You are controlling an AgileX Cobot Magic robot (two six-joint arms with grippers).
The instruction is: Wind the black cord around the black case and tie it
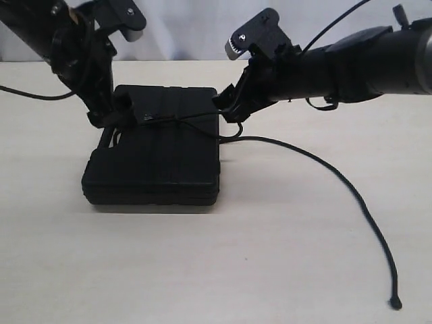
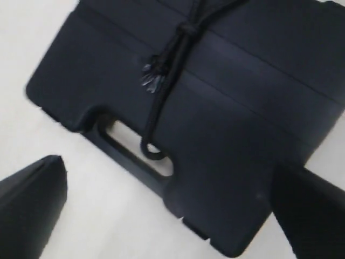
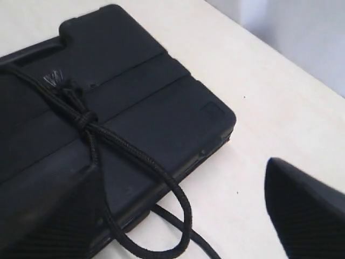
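The black case (image 1: 158, 162) lies flat on the table, left of centre. The black cord (image 1: 341, 179) crosses its lid, is knotted on top (image 1: 150, 120), and its long tail trails right to a knotted end (image 1: 395, 304). In the left wrist view the knot (image 2: 186, 29) has a frayed end (image 2: 153, 78), and a strand dips into the handle cutout (image 2: 153, 154). My left gripper (image 2: 172, 216) is open over the case's handle corner. My right gripper (image 3: 178, 226) is open at the opposite edge. A slack cord loop (image 3: 186, 213) lies between its fingers (image 3: 307, 210), untouched.
The pale table (image 1: 270, 256) stretches bare in front of the case and to its right, apart from the cord tail. A thin smooth cable (image 1: 27, 94) runs off the left arm at the far left. A light wall stands behind the table.
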